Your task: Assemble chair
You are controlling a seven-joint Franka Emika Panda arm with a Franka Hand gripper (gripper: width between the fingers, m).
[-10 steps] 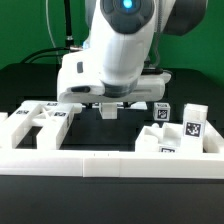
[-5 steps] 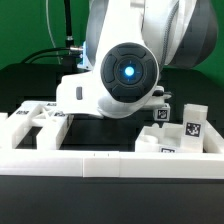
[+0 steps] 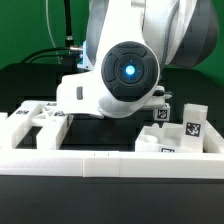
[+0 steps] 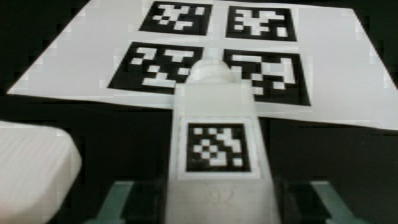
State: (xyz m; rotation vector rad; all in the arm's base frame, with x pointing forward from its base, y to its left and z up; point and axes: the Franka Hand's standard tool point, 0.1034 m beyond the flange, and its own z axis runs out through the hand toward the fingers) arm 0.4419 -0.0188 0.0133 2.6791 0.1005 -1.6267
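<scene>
While the arm (image 3: 125,75) bends low and hides its claw in the exterior view, the wrist view shows the gripper (image 4: 217,205) astride a tagged post (image 4: 217,120). There is a finger at either flank, though whether the pads press it cannot be told. The marker board (image 4: 219,38) lies just beyond. The chair is not yet joined: a slotted panel (image 3: 38,120) lies at the exterior view's left and more posts (image 3: 190,122) at its right, behind the rail (image 3: 110,165). The step looks like picking up this post, and the next move calls for a straight lift.
</scene>
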